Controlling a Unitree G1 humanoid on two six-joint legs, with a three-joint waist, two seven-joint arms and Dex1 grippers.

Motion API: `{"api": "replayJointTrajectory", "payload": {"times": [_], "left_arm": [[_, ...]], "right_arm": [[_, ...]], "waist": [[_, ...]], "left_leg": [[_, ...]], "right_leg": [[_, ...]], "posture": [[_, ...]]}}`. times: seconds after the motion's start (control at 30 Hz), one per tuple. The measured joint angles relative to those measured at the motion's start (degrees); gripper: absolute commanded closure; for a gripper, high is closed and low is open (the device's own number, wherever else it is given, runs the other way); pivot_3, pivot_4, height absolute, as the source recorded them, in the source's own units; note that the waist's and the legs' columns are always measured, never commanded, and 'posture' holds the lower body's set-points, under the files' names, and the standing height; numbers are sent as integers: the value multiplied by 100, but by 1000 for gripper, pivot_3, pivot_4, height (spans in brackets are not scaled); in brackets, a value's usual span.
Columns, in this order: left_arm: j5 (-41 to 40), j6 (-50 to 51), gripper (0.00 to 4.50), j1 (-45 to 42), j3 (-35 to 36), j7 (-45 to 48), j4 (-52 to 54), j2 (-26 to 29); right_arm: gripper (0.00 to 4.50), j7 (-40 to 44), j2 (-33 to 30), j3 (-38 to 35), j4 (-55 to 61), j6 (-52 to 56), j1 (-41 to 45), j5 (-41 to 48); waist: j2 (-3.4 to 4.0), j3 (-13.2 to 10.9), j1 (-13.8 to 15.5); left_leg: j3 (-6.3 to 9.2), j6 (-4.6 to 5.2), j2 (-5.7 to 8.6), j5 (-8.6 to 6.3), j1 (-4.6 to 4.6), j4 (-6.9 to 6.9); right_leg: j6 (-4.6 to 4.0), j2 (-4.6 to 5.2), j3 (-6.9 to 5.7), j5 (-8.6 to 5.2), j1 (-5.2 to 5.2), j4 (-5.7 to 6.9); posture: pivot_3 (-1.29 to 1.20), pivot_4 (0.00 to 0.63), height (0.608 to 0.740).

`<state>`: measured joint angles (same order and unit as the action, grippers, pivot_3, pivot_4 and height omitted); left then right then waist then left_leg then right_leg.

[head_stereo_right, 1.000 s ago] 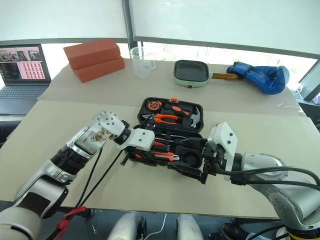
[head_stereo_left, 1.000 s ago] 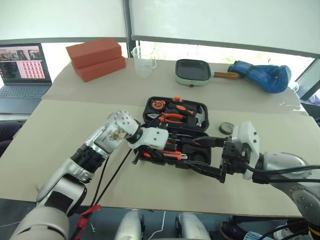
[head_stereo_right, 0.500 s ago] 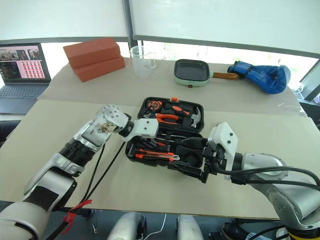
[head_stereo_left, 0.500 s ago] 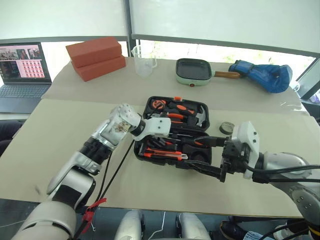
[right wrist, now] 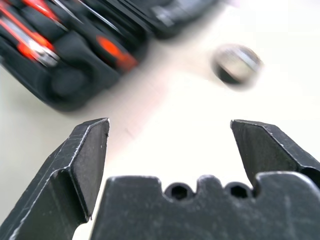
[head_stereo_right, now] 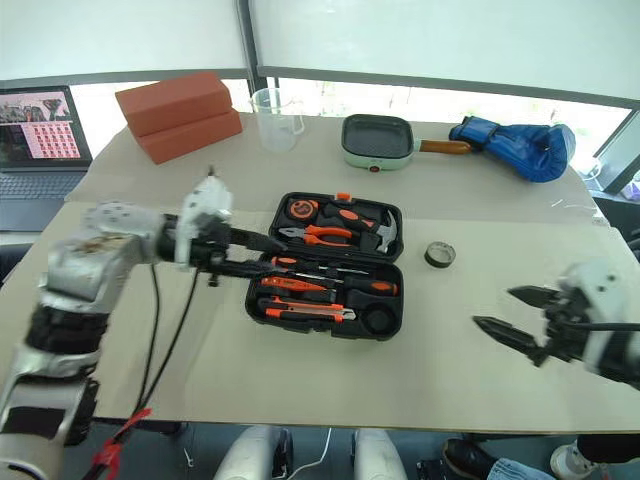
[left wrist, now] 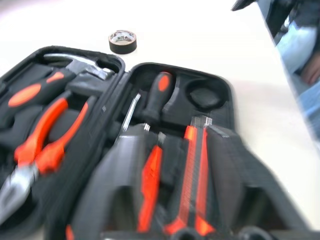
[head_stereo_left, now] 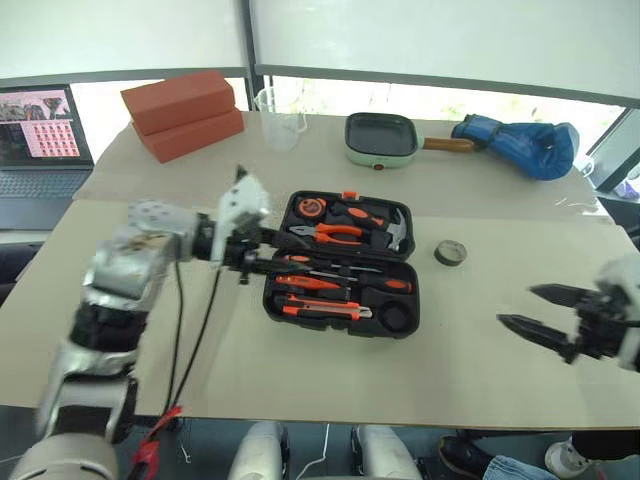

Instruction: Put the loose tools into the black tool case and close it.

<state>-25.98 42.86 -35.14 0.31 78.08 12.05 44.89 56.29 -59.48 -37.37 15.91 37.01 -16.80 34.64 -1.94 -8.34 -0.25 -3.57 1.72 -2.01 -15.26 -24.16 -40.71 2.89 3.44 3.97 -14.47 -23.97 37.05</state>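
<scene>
The left arm is reaching in from the left with its forearm raised and the wrist bent, so the left gripper is pointing across toward the right and slightly downward; its two black fingers are lying close to one another with only a narrow gap showing between them, and nothing is sitting between their tips. The right gripper is hovering low at the right, pointing leftward, its fingers spreading wide apart with empty space between them.
</scene>
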Motion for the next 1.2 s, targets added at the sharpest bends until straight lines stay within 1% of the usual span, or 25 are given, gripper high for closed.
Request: {"api": "replayJointTrajectory", "payload": {"times": [0.03,0.07,0.13,0.17,0.2,0.23,0.27,0.3,0.33,0.37,0.43,0.47,0.57,0.63,0.7,0.77,0.87,0.97,1.1,1.2], "left_arm": [[-154,104,374,205,213,26,212,234],[-279,157,129,450,416,42,434,476],[-452,223,129,932,740,91,767,882],[-514,231,129,1070,831,101,866,983],[-622,255,129,1250,991,70,1022,1090],[-661,264,129,1258,1016,49,1072,1104],[-762,291,129,1302,1119,-50,1161,1132],[-808,308,129,1290,1133,-118,1200,1131],[-876,351,129,1291,1203,-241,1246,1136],[-921,359,129,1269,1218,-319,1261,1131],[-1028,366,129,1213,1210,-512,1331,1104],[-1054,369,129,1219,1213,-612,1367,1102],[-1120,371,129,1221,1165,-837,1432,1096],[-1155,383,129,1221,1072,-972,1449,1092],[-1192,377,129,1240,1014,-1030,1455,1100],[-1196,359,129,1254,957,-1130,1470,1103],[-1198,350,129,1199,943,-1266,1472,1105],[-1235,349,0,1174,946,-1337,1473,1138],[-1248,349,0,1174,946,-1354,1474,1196],[-1249,349,0,1077,894,-1365,1473,1196]], "right_arm": [[0,150,-97,-80,-230,-71,-17,-87],[0,319,-198,-128,-451,-161,-6,-163],[0,597,-395,-114,-855,-317,100,-290],[0,682,-460,-64,-992,-367,195,-324],[0,791,-586,194,-1262,-461,558,-409],[0,821,-626,272,-1328,-498,668,-423],[0,895,-675,612,-1501,-548,1118,-472],[0,918,-687,786,-1555,-579,1347,-498],[0,965,-688,1224,-1687,-626,1889,-570],[0,981,-674,1483,-1752,-656,2196,-645],[0,998,-516,2217,-1941,-731,3043,-907],[0,996,-351,2723,-2168,-770,3575,-1159],[0,929,104,3661,-2823,-809,4519,-1768],[0,836,434,4100,-3372,-866,5006,-2136],[0,787,675,4363,-3835,-968,5333,-2387],[0,677,992,4607,-4388,-1247,5718,-2724],[0,397,1354,4801,-4985,-1612,6026,-3098],[747,200,1554,4814,-5441,-1847,6196,-3284],[2100,93,1662,4802,-5740,-2016,6294,-3422],[3199,108,1724,4778,-5777,-2068,6287,-3438]], "waist": [[0,0,-8],[1,-1,-17],[2,-1,-40],[2,-2,-43],[3,-4,-46],[4,-6,-48],[4,-9,-48],[8,-13,-49],[12,-16,-51],[14,-18,-53],[18,-21,-59],[17,-21,-59],[18,-23,-60],[26,-29,-37],[27,-30,-15],[27,-30,-34],[27,-30,-46],[28,-31,-45],[28,-31,-52],[28,-31,-56]], "left_leg": [[-1,0,-1,0,4,0],[-2,0,-1,0,7,1],[-4,-1,-2,0,17,4],[-5,-1,-2,0,21,4],[-6,-1,-3,0,40,4],[-7,-2,-3,0,47,4],[-7,-2,-4,-1,65,4],[-8,-2,-4,-1,76,5],[-9,-2,-4,-1,86,8],[-10,-2,-4,-1,87,10],[-10,-3,-4,-1,88,16],[-11,-4,-2,0,89,22],[-15,-9,1,3,85,44],[-16,-12,5,6,74,53],[-17,-13,5,6,62,58],[-21,-18,5,9,37,61],[-22,-29,6,16,13,63],[-22,-33,6,19,11,69],[-22,-33,6,19,13,70],[-22,-34,6,20,14,68]], "right_leg": [[-1,0,0,-1,4,-1],[-1,0,0,-1,5,-2],[-3,0,0,-2,14,-3],[-3,0,0,-3,18,-3],[-3,1,0,-3,39,-6],[-4,1,0,-3,46,-7],[-3,0,0,-3,62,-9],[-4,0,0,-4,72,-12],[-4,0,0,-4,81,-17],[-4,0,1,-4,81,-17],[-5,0,1,-4,77,-17],[-6,-1,1,-4,76,-18],[-9,1,3,-4,66,-23],[-10,3,3,-4,53,-26],[-10,4,2,-4,40,-27],[-10,5,4,-3,9,-23],[-11,4,5,-2,-24,-11],[-12,4,5,-2,-27,-9],[-12,4,5,-2,-25,-9],[-13,3,5,-2,-22,-8]], "posture": [[0,150,740],[0,150,740],[0,150,740],[0,150,740],[0,150,740],[0,150,740],[0,150,740],[0,150,740],[0,150,740],[0,150,740],[0,150,740],[0,150,740],[0,150,740],[0,150,740],[0,150,740],[0,150,740],[0,150,740],[0,150,740],[0,150,740],[0,150,740]]}}
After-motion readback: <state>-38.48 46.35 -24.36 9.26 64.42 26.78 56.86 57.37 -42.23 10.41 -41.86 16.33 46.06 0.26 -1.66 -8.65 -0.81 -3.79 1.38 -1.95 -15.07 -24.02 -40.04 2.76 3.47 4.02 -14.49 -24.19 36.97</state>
